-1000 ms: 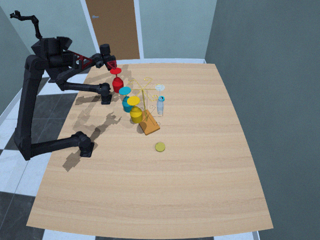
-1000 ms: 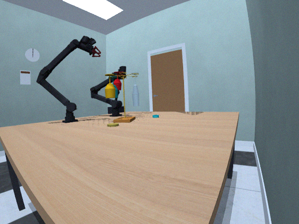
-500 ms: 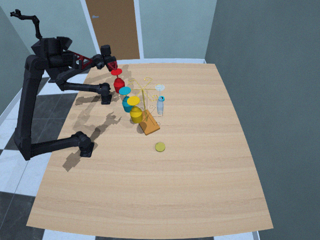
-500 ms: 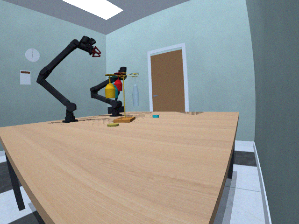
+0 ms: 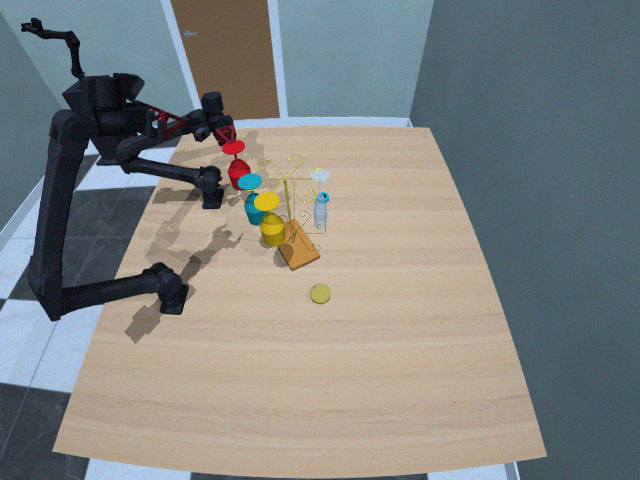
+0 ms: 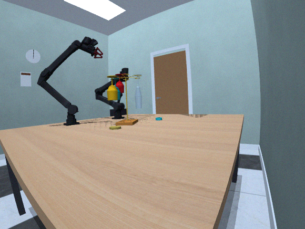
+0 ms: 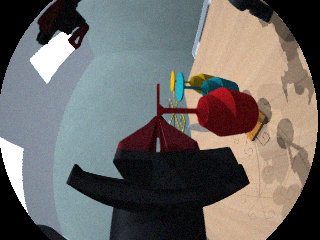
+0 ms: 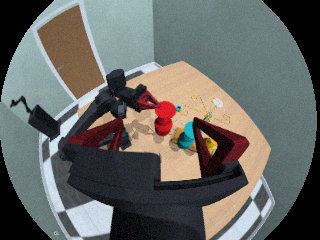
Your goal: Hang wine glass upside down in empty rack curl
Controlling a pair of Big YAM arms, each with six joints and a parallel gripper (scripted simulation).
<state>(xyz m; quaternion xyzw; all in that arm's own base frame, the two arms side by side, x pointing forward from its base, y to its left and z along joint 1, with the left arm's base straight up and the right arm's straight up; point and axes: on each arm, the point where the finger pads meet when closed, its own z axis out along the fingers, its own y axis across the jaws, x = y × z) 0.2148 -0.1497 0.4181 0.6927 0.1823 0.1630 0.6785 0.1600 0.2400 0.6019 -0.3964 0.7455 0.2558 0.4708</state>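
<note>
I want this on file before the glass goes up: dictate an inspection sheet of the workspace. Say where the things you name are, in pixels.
Surface: wooden table (image 5: 361, 387) (image 6: 147, 172) (image 7: 215, 50) (image 8: 175, 75), shadows across it; no spill seen.
Job's things: red glass (image 5: 239, 173) (image 6: 119, 86) (image 7: 227, 112) (image 8: 163, 126) upside down, off the table; rack (image 5: 289, 206) (image 6: 127, 98) (image 7: 257, 126) (image 8: 177, 137) carries teal (image 5: 254, 209) (image 6: 118, 94) (image 7: 220, 86) (image 8: 186, 141), yellow (image 5: 272, 228) (image 6: 112, 93) (image 7: 200, 81) (image 8: 212, 146) and clear (image 5: 320, 212) (image 6: 138, 98) (image 7: 198, 128) (image 8: 217, 103) glasses.
Clutter: yellowish disc (image 5: 320, 293) (image 6: 115, 128), small blue disc (image 5: 323, 197) (image 6: 158, 119) (image 8: 178, 108).
Grippers: left (image 5: 234, 140) (image 7: 158, 117) (image 8: 159, 105) shut on the red glass's stem near its foot; right (image 5: 181, 122) (image 6: 102, 54) (image 7: 77, 44) (image 8: 157, 121) open, holding nothing.
Cables: nothing seen.
Surroundings: shut door (image 5: 227, 56) (image 6: 169, 81) (image 8: 70, 50), pale walls, tiled floor.

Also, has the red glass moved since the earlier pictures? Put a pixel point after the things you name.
Yes, slightly: in the top view, the red glass (image 5: 239, 174) (image 6: 119, 87) (image 7: 229, 111) (image 8: 163, 126) has shifted toward the rack (image 5: 288, 206) (image 6: 127, 98) (image 7: 257, 126) (image 8: 175, 140).
</note>
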